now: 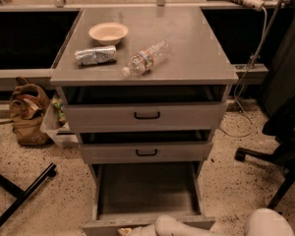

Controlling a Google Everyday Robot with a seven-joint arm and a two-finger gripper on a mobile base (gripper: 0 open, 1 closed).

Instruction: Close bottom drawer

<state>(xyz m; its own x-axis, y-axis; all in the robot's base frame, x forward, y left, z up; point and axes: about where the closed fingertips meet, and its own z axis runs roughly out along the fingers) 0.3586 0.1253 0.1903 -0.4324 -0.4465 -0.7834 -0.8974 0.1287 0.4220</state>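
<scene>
The bottom drawer (146, 191) of the grey metal cabinet (187, 58) is pulled far out; its long grey tray looks empty and its low front panel (98, 226) sits at the picture's bottom edge. My white arm (174, 225) reaches in from the bottom right, and my gripper (130, 230) is right at that front panel, mostly cut off by the picture's edge. The middle drawer (146, 152) and top drawer (146, 115), both with black loop handles, stand slightly out.
On the cabinet top lie a bowl (108, 32), a silver drink can and a plastic bottle (146, 58). A brown bag (27, 113) and a plastic bin (54, 124) stand left; a black stand leg (22, 196) lies lower left; an office chair base (275, 161) is right.
</scene>
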